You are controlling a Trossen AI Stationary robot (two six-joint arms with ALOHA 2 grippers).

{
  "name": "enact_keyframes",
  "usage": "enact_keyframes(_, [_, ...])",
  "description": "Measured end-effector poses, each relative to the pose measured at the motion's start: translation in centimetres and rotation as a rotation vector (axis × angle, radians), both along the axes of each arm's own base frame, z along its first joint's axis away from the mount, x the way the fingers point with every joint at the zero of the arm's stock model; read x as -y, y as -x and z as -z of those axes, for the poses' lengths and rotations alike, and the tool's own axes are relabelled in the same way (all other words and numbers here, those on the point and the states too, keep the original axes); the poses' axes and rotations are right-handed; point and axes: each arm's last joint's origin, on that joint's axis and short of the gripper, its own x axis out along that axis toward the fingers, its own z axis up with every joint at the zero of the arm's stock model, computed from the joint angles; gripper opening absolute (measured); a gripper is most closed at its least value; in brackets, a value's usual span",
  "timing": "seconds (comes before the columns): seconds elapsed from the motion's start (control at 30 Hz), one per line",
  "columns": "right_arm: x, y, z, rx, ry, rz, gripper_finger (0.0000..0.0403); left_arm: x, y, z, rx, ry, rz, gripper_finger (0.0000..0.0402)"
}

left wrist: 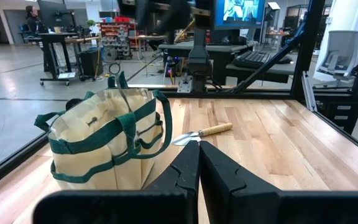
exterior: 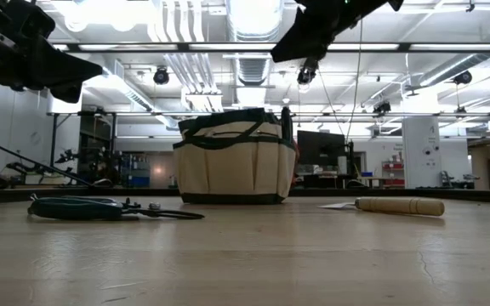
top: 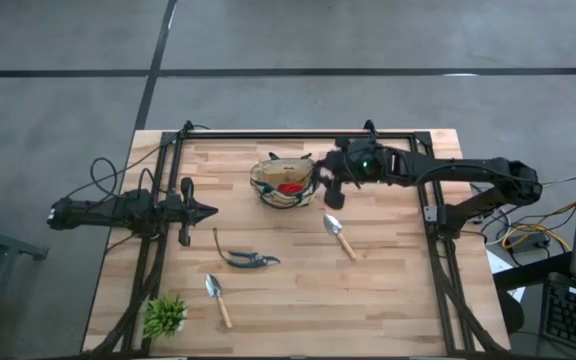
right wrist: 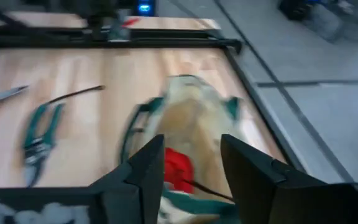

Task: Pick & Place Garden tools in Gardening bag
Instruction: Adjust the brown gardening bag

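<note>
The tan gardening bag (top: 283, 183) with green trim stands at the table's far middle, with a red glove-like item (top: 290, 187) inside it. My right gripper (right wrist: 191, 165) is open and empty, up in the air over the bag's right side (top: 326, 185). My left gripper (left wrist: 199, 152) (top: 208, 211) is shut and empty, left of the bag. One wooden-handled trowel (top: 340, 236) lies flat right of centre and another (top: 218, 298) lies near the front left. Green-handled pruning shears (top: 248, 260) lie flat between them.
A spiky green plant (top: 165, 315) stands at the near left corner. A black frame rail (top: 298, 135) runs along the table's far edge and sides. Bare wood lies at the near right (top: 388, 300).
</note>
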Motion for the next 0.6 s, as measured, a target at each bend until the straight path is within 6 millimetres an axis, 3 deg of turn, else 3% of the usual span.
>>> enact_keyframes(0.23, [-1.6,-1.7,1.4,-0.008,0.004,-0.06,0.0159,0.0,0.0,0.0,0.0,0.0,0.0,0.0014])
enact_keyframes(0.6, [-1.2,-5.8,3.7,-0.091,0.02,-0.074,0.0144,0.0,0.0,0.0,-0.001,0.0,0.0,0.0014])
